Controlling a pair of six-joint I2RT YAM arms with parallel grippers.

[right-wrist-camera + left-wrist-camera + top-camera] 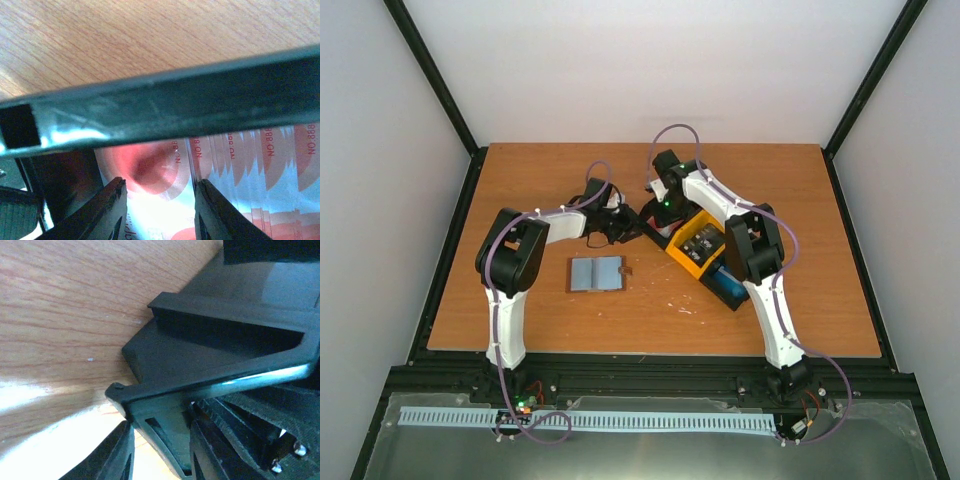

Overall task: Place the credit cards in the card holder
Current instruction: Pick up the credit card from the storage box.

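The card holder lies open and flat on the table, grey-blue lining up, with its brown tab on the right. The black bin holds red-and-white credit cards standing in a fanned row. My right gripper hangs over them inside the bin. It is open, with the front card's face showing between its fingers. My left gripper is at the bin's left corner. Its fingers straddle the bin's corner wall; the wall touches the right finger and a gap remains at the left one.
A yellow bin with dark cards stands to the right of the black bin, and a blue stack lies on its near side. The black bin's rim crosses the right wrist view. Black frame rails edge the table.
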